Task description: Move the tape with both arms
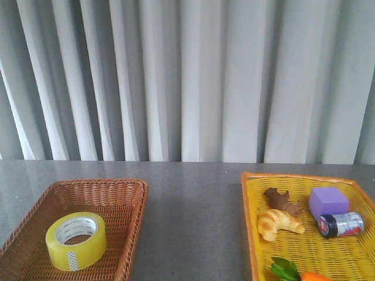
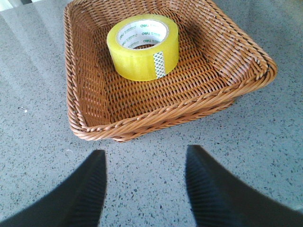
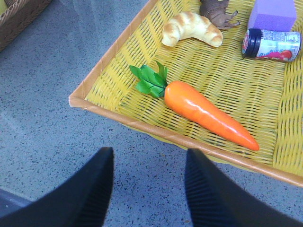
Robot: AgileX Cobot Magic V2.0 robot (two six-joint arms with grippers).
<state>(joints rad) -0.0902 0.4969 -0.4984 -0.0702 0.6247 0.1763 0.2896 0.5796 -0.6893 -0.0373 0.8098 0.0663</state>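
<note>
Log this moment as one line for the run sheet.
tape: flat in brown basket, untouched | left gripper: open, empty, short of basket | right gripper: open, empty, beside yellow tray

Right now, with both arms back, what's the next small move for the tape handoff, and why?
Probably advance the left gripper over the brown basket's near rim toward the tape. The roll lies flat and untouched in that basket, the jaws stand open short of it, and the right gripper sits by the yellow basket.
</note>
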